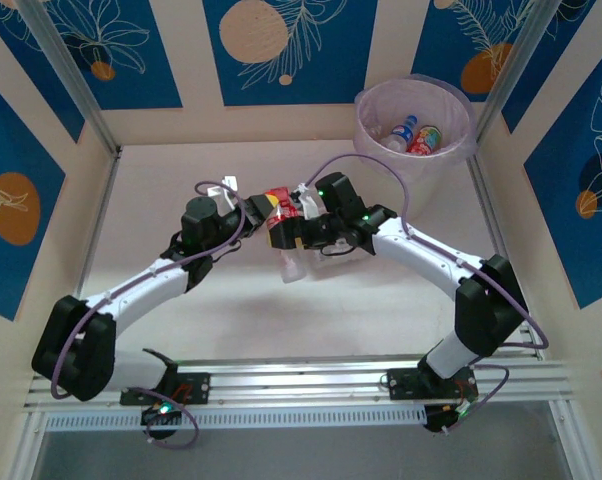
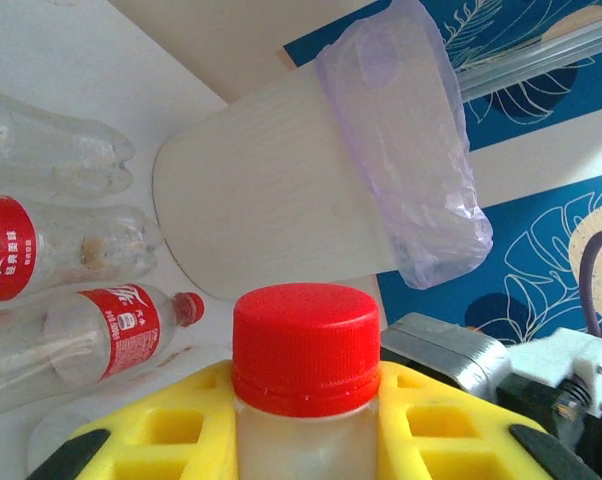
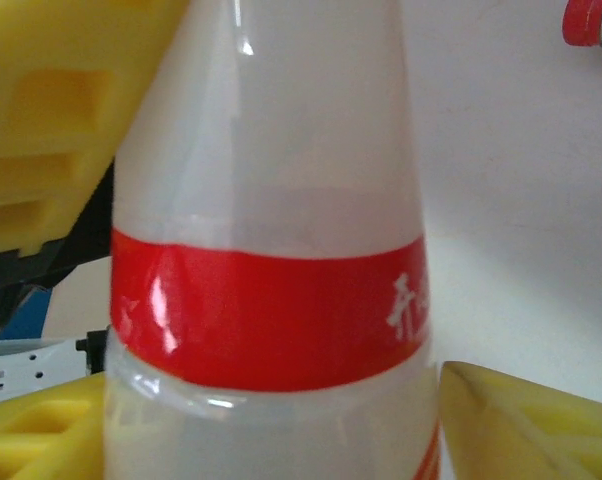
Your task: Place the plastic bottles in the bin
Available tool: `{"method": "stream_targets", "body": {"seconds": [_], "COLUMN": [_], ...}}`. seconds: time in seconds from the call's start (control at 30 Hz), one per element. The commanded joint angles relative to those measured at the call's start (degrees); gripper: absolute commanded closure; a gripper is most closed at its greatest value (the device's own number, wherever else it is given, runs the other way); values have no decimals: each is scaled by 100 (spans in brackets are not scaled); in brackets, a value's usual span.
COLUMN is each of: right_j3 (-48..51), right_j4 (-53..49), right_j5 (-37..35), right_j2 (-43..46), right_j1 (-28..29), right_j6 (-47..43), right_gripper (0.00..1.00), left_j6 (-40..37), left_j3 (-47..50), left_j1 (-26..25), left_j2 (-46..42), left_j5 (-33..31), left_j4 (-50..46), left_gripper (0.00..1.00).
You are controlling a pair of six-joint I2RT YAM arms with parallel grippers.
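Handover mid-air, well short of the bin [image 1: 421,168]. Cola bottle [image 1: 278,207] hanging between both arms, cap end aimed binward in left wrist view. Left gripper [image 1: 255,210] jaws pressed tight on the neck, just under the red cap [image 2: 306,335]. Right gripper [image 1: 303,228] jaws either side of the labelled body. Pinching or not, can't tell. Right arm nearer the bin, so prob. the carrier. Pale tabletop [image 1: 361,310] bare toward the bin; wide mouth, plenty of room. Spare bottles [image 2: 111,320] lying flat, short of the bin.
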State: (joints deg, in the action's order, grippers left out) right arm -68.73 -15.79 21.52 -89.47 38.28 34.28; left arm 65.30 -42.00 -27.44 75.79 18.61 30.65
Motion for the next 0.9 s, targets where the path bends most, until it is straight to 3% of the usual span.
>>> {"method": "stream_targets", "body": {"seconds": [0.0,0.1,0.23,0.33,0.6,0.87], "right_j3": [-49,-121,-368,-702,-2568,-4148], "right_j4": [-7,-73,-374,-811,-2138,-2055], "right_j5": [90,31,-105,-350,-1374,-2349], "right_j2": [26,74,135,226,329,68], "right_j1": [-13,-31,-115,-291,-1215,-2515], "right_j6": [26,-4,-206,-496,-1703,-2236], "right_gripper": [33,39,43,45,53,54], "left_j6": [36,5,-110,-274,-1214,-1387], "left_j3": [58,86,154,247,446,885], "left_j1": [11,11,103,314,547,549], "left_j2": [6,-40,-227,-602,-1703,-2067], "left_j5": [-77,-111,-89,-51,-306,-312], "left_j4": [333,345,361,-32,-2238,-2862], "left_gripper": [71,61,20,6,7,9]}}
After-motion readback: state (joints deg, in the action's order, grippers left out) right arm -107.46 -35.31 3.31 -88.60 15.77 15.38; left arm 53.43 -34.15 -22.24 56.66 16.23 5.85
